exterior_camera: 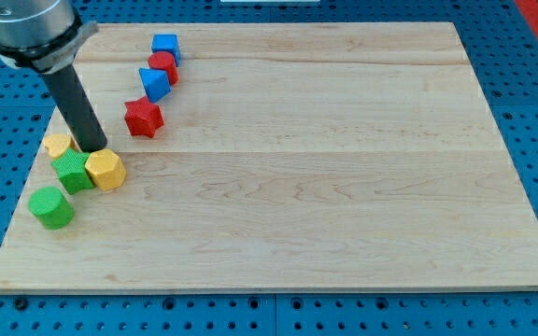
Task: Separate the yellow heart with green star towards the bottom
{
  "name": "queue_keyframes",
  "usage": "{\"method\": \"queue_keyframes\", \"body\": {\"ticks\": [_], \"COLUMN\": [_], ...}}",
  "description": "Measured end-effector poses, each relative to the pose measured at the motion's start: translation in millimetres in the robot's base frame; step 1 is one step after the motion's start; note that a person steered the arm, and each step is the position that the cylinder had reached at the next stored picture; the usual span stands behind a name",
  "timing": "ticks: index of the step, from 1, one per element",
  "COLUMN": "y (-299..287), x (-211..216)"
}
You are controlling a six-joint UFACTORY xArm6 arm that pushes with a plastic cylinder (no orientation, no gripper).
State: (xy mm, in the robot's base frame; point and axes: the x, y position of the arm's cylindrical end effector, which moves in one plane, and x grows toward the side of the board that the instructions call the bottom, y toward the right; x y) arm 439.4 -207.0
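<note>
The yellow heart (58, 144) lies at the view's left edge of the board, partly hidden behind the rod. The green star (72, 173) touches it just below. A yellow hexagon (106, 170) touches the green star on its right. My tip (92, 149) stands just above the gap between the green star and the yellow hexagon, right of the yellow heart and very close to all three.
A green cylinder (51, 207) lies below the green star, apart from it. A red star (143, 118) sits up and right of my tip. Above it, a blue block (155, 83), a red block (164, 66) and a blue cube (165, 44) form a touching line.
</note>
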Motion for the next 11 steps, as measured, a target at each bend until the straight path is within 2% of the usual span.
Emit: {"method": "queue_keyframes", "body": {"ticks": [1, 3, 4, 6, 11], "y": [34, 46, 54, -32, -67], "x": [-3, -34, 2, -5, -16]}}
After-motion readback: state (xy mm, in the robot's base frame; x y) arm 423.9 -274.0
